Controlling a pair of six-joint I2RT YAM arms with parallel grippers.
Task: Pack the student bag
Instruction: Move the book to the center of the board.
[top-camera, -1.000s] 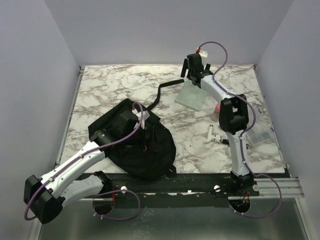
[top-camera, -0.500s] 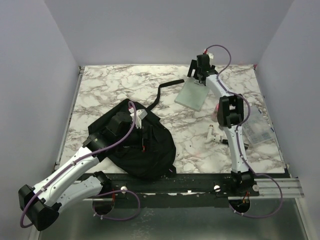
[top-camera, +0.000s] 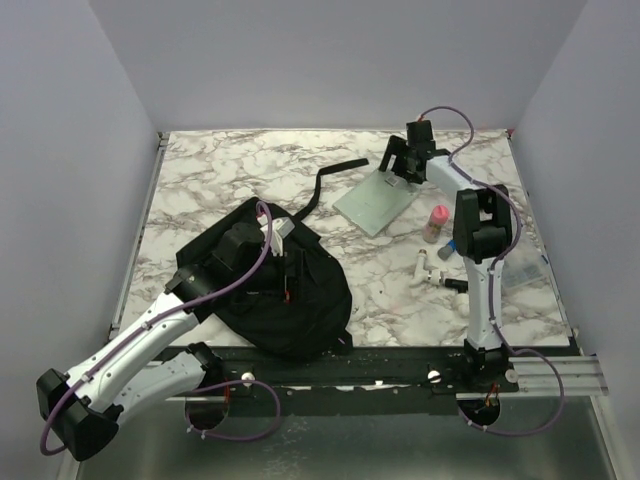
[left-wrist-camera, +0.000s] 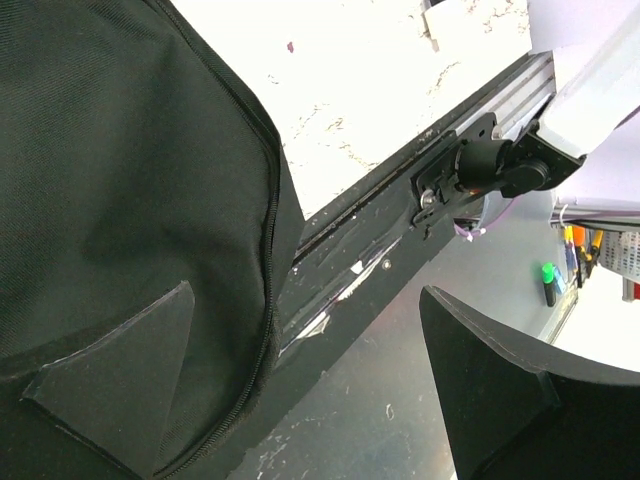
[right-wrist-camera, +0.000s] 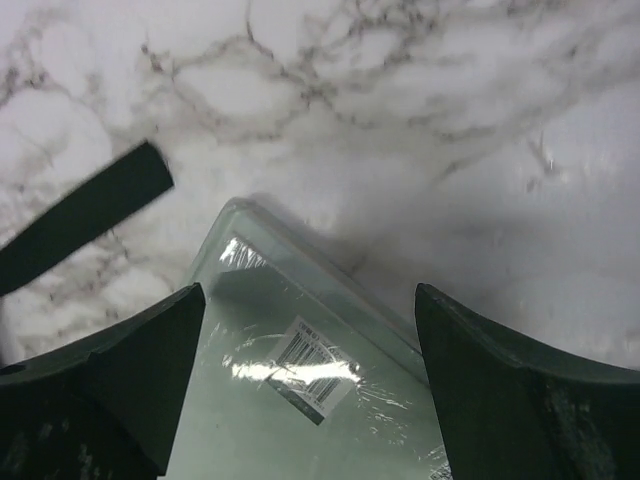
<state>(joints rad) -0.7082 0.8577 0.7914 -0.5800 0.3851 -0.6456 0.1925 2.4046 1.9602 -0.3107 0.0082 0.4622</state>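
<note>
Plastic-wrapped book (top-camera: 375, 203) rotated, slid leftward. Right gripper (right-wrist-camera: 308, 305) spread astride its far corner. Left gripper (left-wrist-camera: 305, 295) spread, one finger above black backpack (top-camera: 300, 290). Backpack soft, floppy: likely pinch at zipper edge.

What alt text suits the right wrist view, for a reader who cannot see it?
The right claw, dark fingers open, frames a corner of a pale green, plastic-wrapped flat book with a barcode label, on the white marble table. A black fabric strap lies at left.
</note>
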